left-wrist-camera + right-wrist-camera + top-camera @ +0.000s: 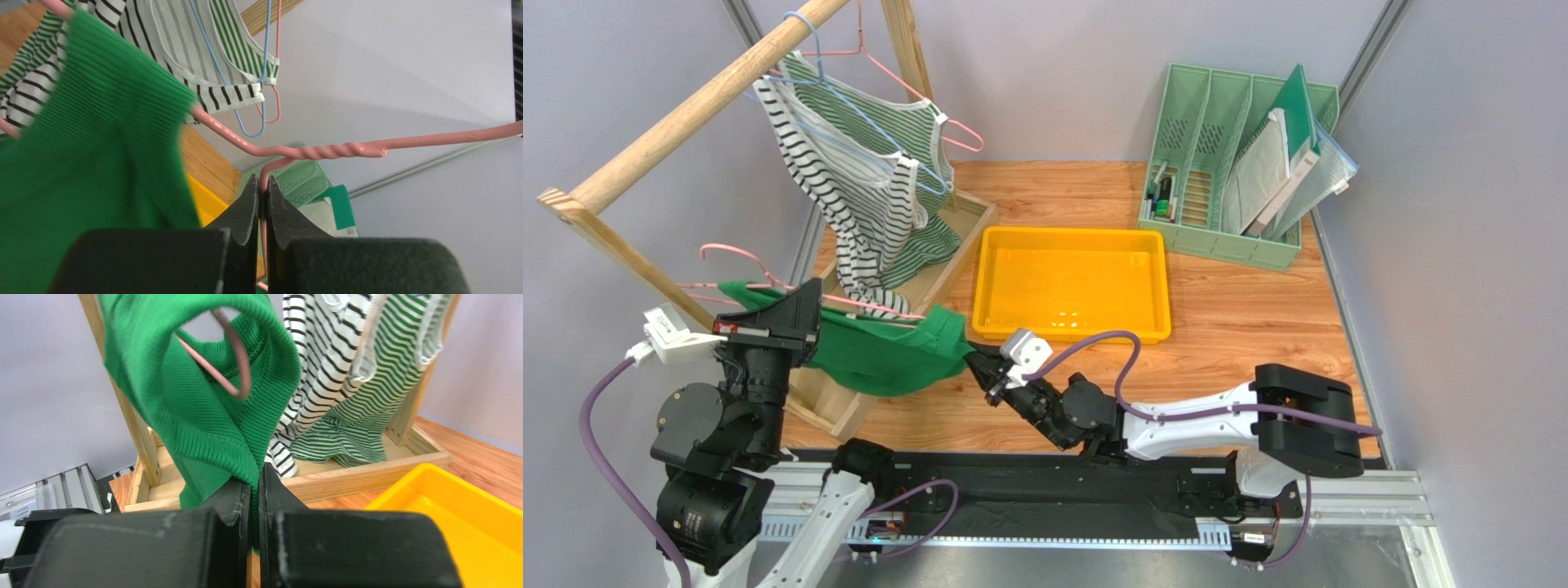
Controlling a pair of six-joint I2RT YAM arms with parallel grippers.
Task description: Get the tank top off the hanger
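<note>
Tank top pinched between right fingers; left fingers clamp the pink hanger.

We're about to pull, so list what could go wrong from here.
1. The green tank top loops the pink hanger; pulling may snag or stretch it.
2. The left pincer holds only thin wire, which might slip or twist.
3. The right pincer pinches just a fabric fold and could lose it.

Green ribbed tank top hangs bunched on the pink wire hanger, with the wire poking through one opening. Hanger's neck is clamped in the left gripper, and the top's armhole edge is pinched in the right gripper.
</note>
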